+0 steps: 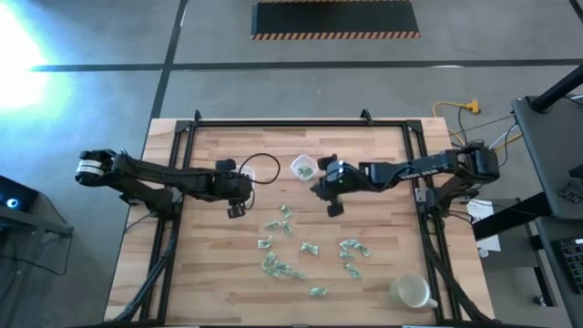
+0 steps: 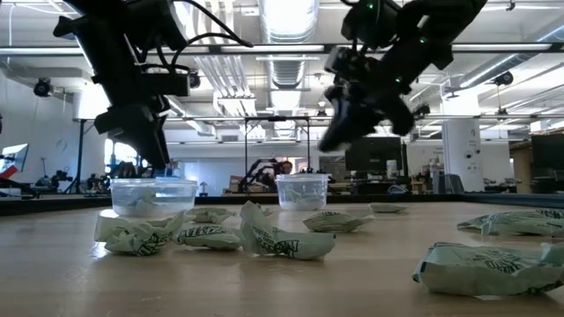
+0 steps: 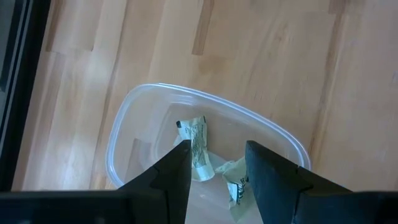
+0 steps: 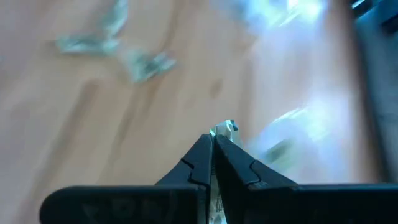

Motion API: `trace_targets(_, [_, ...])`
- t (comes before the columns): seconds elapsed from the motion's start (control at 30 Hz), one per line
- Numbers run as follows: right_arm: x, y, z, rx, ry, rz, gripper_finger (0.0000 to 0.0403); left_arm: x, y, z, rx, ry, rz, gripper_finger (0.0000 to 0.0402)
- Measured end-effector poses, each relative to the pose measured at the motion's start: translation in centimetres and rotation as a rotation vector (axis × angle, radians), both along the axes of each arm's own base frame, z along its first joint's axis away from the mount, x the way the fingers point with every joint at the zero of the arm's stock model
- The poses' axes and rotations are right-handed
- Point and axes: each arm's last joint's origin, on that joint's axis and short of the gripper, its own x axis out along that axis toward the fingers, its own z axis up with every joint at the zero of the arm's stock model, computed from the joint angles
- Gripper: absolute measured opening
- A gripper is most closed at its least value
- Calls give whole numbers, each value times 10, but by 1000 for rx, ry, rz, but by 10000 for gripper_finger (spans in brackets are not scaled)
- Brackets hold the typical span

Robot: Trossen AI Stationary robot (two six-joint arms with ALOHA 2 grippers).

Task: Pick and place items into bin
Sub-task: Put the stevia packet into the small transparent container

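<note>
The right pincer (image 1: 332,187), clenched on a green-and-white wrapped piece (image 4: 222,130), is hanging beside the far clear container (image 1: 302,167), apparently for delivery. The left pincer (image 3: 214,163), released, is hovering over another clear container (image 3: 134,118) holding two pieces; many pieces (image 1: 284,228) are lying scattered nearer on the bench (image 1: 383,155).

our left gripper (image 3: 214,163) hangs with fingers parted; our right gripper (image 4: 213,146) is raised, fingers pinched together.
</note>
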Motion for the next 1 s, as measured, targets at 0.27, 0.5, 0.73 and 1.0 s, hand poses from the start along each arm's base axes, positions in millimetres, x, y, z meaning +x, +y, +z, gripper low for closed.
trace_targets(0.27, [11,-23,13,-74,-196,-64,8,0,0,0,0,0,0,135])
trace_targets(0.5, [5,-52,15,31,-240,-216,8,0,0,0,1,-4,-1,135])
trace_targets(0.73, [2,-61,12,145,-250,-204,8,1,0,0,1,-9,-1,135])
trace_targets(1.0, [13,-67,-7,149,-254,-213,8,1,0,1,1,-13,-1,135])
